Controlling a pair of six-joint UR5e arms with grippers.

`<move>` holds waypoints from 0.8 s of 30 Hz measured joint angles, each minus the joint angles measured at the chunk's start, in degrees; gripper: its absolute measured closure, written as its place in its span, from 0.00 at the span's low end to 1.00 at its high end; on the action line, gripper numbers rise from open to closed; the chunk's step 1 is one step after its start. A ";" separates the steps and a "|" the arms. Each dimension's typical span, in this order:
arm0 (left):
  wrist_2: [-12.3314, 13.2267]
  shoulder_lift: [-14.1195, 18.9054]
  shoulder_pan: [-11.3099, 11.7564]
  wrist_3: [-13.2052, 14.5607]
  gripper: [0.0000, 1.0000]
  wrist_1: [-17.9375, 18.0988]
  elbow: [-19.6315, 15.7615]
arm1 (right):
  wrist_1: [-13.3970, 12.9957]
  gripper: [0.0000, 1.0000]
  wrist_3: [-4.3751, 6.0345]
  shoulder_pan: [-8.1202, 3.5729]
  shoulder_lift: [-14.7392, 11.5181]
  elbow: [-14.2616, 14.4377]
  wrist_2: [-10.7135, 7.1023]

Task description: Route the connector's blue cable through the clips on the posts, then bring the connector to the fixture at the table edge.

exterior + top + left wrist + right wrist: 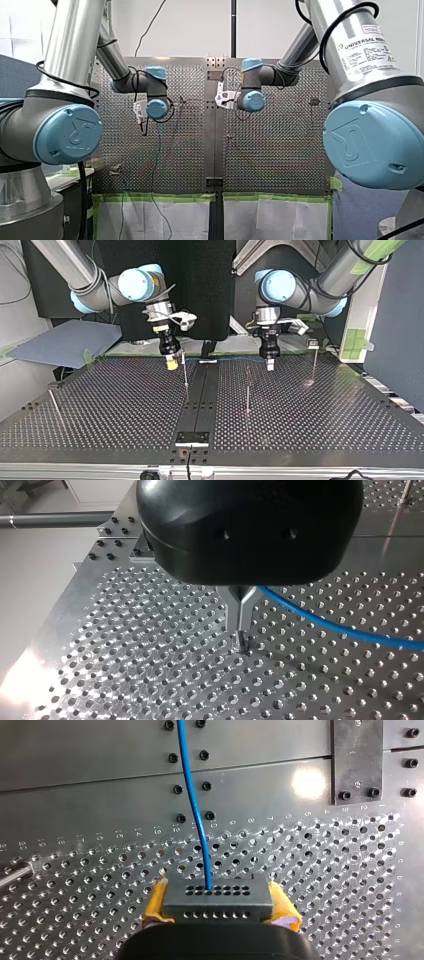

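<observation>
Perforated metal table (115, 405) before me.
Thin posts (247, 390) stand on it; a black strip (200, 390) runs down its middle.

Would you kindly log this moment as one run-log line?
right pincer: shut on connector | left pincer: shut on blue cable | cable: strung between both pincers

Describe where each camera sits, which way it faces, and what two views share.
Front: behind and above the arms, facing out over the perforated metal table; blue-capped arm joints fill both sides.
Top: across the table, facing the arms; my right tool at its left, my left tool at its right.
Left wrist: on my left arm, looking down its black tool at the table.
Right wrist: on my right arm, looking past the grey holed connector between its yellow pads.
Shared: both wrist views show the thin blue cable.
</observation>
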 joint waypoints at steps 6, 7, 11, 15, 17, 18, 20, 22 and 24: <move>1.85 -0.17 1.01 -0.51 0.99 -0.19 1.04 | 0.05 1.00 0.00 -0.47 0.07 -0.10 -0.48; 2.05 -0.17 1.13 -0.55 0.99 -0.23 1.16 | 0.04 1.00 0.00 -0.54 0.08 -0.10 -0.54; 2.73 -0.17 1.53 -0.60 0.99 -0.33 1.50 | 0.03 1.00 0.00 -0.83 0.11 -0.16 -0.81; 2.98 -0.22 1.75 -0.62 0.99 -0.38 1.62 | 0.14 1.00 0.00 -1.16 0.18 -0.42 -1.05; 3.40 -0.25 2.12 -0.62 0.99 -0.41 1.74 | 0.20 1.00 0.00 -1.22 0.21 -0.58 -1.10; 3.65 -0.25 2.33 -0.63 0.99 -0.42 1.78 | 0.22 1.00 0.00 -1.24 0.24 -0.69 -1.12; 3.88 -0.25 2.62 -0.63 0.99 -0.44 1.82 | 0.24 1.00 -0.01 -1.25 0.28 -0.86 -1.18; 4.06 -0.28 2.91 -0.63 0.99 -0.43 1.87 | 0.25 1.00 0.00 -1.25 0.31 -1.06 -1.29; 4.28 -0.37 3.22 -0.63 0.99 -0.41 1.96 | 0.30 1.00 0.00 -1.25 0.34 -1.21 -1.36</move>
